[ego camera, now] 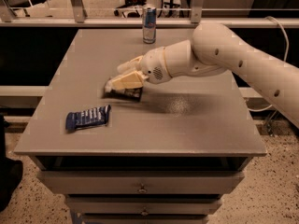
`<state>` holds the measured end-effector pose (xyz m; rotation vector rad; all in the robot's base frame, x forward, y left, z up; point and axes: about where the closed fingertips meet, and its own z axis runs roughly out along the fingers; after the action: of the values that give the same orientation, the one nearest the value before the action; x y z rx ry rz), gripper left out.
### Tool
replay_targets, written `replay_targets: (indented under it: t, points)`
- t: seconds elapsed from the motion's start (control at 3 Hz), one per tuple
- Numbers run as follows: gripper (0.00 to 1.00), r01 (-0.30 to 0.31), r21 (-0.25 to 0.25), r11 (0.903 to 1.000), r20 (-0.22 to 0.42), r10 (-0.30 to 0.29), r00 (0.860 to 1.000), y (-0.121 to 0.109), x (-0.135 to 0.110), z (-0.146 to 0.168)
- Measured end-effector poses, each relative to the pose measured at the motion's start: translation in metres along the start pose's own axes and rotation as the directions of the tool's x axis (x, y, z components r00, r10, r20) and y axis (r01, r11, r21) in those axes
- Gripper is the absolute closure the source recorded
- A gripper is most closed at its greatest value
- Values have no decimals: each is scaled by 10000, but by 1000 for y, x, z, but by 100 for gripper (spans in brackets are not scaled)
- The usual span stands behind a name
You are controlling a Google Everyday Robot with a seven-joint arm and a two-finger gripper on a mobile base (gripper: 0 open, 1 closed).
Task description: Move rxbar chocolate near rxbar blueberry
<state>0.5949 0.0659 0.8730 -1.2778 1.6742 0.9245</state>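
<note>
The rxbar blueberry, a flat bar in a dark blue wrapper with white lettering, lies near the front left of the grey table. The rxbar chocolate, a dark wrapped bar, lies on the table under my opening gripper, up and to the right of the blue bar. The gripper's cream fingers are opening over the bar's upper side, partly hiding it. My white arm reaches in from the right.
An upright blue-silver can stands at the table's far edge, behind the arm. The table has drawers with small knobs below its front edge. A metal railing runs behind the table.
</note>
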Motion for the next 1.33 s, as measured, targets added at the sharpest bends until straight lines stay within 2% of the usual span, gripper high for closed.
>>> replay_targets:
  t: [0.33,0.67,1.0,1.33]
  points:
    - [0,-94,182,9998,37,94,9999,-1,-1,-5]
    - [0,-216,473,9986,37,215,9998,-4,1,-17]
    - [0,-242,731,9970,324,219,9992,-5,12,-49]
    - [0,-8,1303,9915,969,-120,9952,-11,34,-123]
